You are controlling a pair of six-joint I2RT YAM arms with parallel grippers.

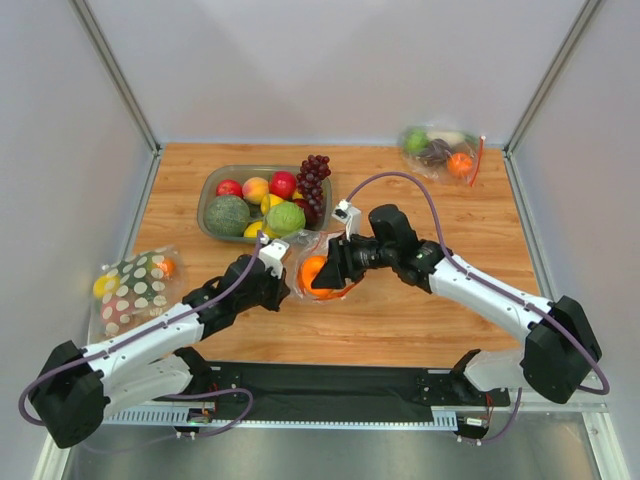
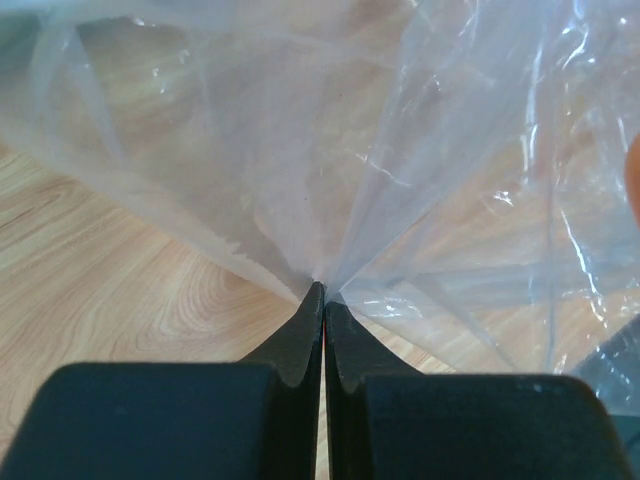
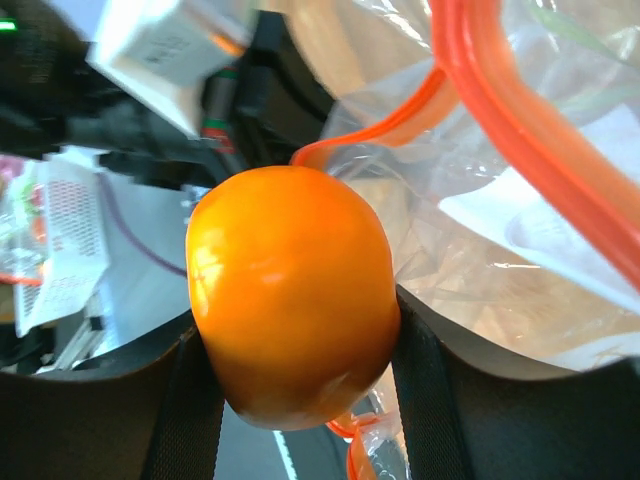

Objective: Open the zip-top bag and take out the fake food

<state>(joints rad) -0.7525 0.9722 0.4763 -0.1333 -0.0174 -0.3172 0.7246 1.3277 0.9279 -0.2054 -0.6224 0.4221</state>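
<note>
Gripping orange (image 3: 292, 300), right gripper (image 3: 297, 345), zip-top bag (image 3: 480, 250) edges cut off

Left white-and-black jointed arm (image 1: 150, 345): laid low, reaching from near-left base up and inward toward the middle.
Left black two-finger gripper (image 2: 322, 292): jaws pressed together, pinching a fold of clear crinkly plastic zip-top bag (image 2: 420, 180).
Right white-and-black jointed arm (image 1: 490, 295): reaching from near-right base leftward, wrist roughly level.
Right black two-finger gripper (image 3: 298, 350): jaws part-spread, clamped on both sides of small round orange plastic fruit (image 3: 290, 270).
</note>
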